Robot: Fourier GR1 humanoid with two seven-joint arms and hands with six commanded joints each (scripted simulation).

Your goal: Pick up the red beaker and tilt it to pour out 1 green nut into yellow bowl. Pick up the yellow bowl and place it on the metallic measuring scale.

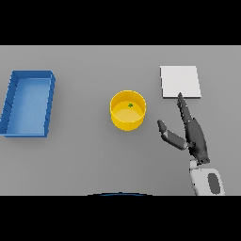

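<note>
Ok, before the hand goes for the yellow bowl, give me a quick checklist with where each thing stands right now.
1. Green nut in the yellow bowl: ok, one lies inside.
2. Bowl upright on the table: ok.
3. Right hand free to grasp: ok, fingers straight, thumb spread toward the bowl, holding nothing.
4. Hand at the bowl: not ok, it sits to the bowl's right, apart from it, fingertips pointing at the scale.
5. Metallic measuring scale free for the bowl: ok, nothing rests on its plate, though the fingertips reach its near edge.
6. Red beaker put aside: cannot tell, it is not in view. Left hand also not in view.
</note>
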